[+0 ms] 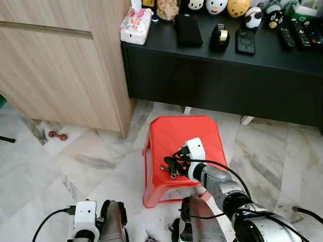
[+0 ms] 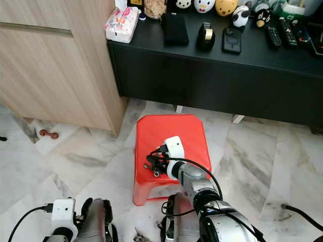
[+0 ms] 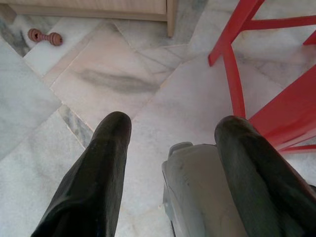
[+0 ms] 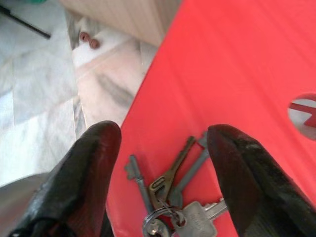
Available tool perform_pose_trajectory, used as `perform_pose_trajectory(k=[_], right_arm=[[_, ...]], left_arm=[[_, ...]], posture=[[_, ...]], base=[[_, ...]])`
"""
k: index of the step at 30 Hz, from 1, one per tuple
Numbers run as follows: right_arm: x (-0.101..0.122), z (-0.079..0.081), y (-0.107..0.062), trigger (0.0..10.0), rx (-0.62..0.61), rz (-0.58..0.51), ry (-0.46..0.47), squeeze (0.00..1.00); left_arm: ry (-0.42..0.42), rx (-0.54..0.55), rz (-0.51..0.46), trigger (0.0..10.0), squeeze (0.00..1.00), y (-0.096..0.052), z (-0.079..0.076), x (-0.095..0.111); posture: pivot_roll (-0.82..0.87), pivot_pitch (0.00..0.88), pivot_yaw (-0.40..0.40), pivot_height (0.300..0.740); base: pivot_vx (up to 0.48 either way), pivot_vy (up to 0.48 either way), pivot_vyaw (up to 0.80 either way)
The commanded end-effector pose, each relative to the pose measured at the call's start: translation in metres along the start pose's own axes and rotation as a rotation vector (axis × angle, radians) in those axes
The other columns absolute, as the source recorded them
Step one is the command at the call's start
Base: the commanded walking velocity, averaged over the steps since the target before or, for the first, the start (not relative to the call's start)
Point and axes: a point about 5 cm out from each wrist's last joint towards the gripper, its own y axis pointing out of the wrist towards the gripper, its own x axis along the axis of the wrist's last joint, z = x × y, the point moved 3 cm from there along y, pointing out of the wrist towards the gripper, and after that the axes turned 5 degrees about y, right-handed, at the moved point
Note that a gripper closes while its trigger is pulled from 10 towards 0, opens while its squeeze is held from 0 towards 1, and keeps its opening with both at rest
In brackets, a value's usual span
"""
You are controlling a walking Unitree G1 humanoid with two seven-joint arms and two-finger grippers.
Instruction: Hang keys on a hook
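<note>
A bunch of several keys [image 4: 170, 197] on a ring lies flat on the seat of a red plastic stool [image 1: 176, 133]. My right gripper [image 4: 164, 134] hovers just over the stool's front left part, open, with one black finger on each side of the keys and not closed on them. From the head view the keys [image 1: 169, 170] show as dark metal under the right gripper [image 1: 173, 162]. My left gripper [image 3: 174, 123] hangs idle and open over the marble floor to the left of the stool.
A low black cabinet [image 1: 227, 75] stands behind the stool, topped with a tissue pack [image 1: 135, 25], figurines and remotes. A tall wooden cabinet [image 1: 60, 65] fills the left. A small brown dumbbell-shaped object [image 1: 57, 135] lies on the floor by it.
</note>
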Motion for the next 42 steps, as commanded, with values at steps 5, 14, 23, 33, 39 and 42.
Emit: perform_pose_trajectory(k=[5,14,23,33,39,42], right_arm=[[-0.009,0.006,0.001,10.0,0.046,0.071,-0.036,0.00],[-0.028,0.004,-0.003,10.0,0.044,0.190,-0.095,0.00],[-0.039,-0.002,-0.006,10.0,-0.008,0.227,-0.118,0.00],[-0.039,-0.010,-0.008,0.0,-0.080,0.217,-0.111,0.00],[-0.040,-0.010,-0.008,0.0,-0.072,0.226,-0.113,0.00],[-0.041,-0.007,-0.007,0.0,-0.057,0.233,-0.115,0.00]], left_arm=[[-0.015,-0.008,0.215,10.0,0.00,-0.032,-0.004,-0.053],[-0.023,-0.018,0.230,10.0,0.00,-0.031,-0.010,-0.055],[-0.027,-0.019,0.239,10.0,0.00,-0.030,-0.012,-0.056],[-0.030,-0.019,0.240,10.0,0.00,-0.028,-0.012,-0.056],[-0.031,-0.020,0.241,10.0,0.00,-0.027,-0.013,-0.056],[-0.031,-0.021,0.241,10.0,0.00,-0.027,-0.013,-0.056]], posture=[[0.27,0.273,-0.155,0.616],[0.26,0.275,-0.160,0.616],[0.26,0.273,-0.162,0.616],[0.26,0.268,-0.162,0.616],[0.26,0.269,-0.163,0.616],[0.26,0.269,-0.165,0.616]], base=[[0.000,0.000,0.00],[0.000,0.000,0.00],[0.000,0.000,0.00],[0.000,0.000,0.00],[0.000,0.000,0.00],[0.000,0.000,0.00]])
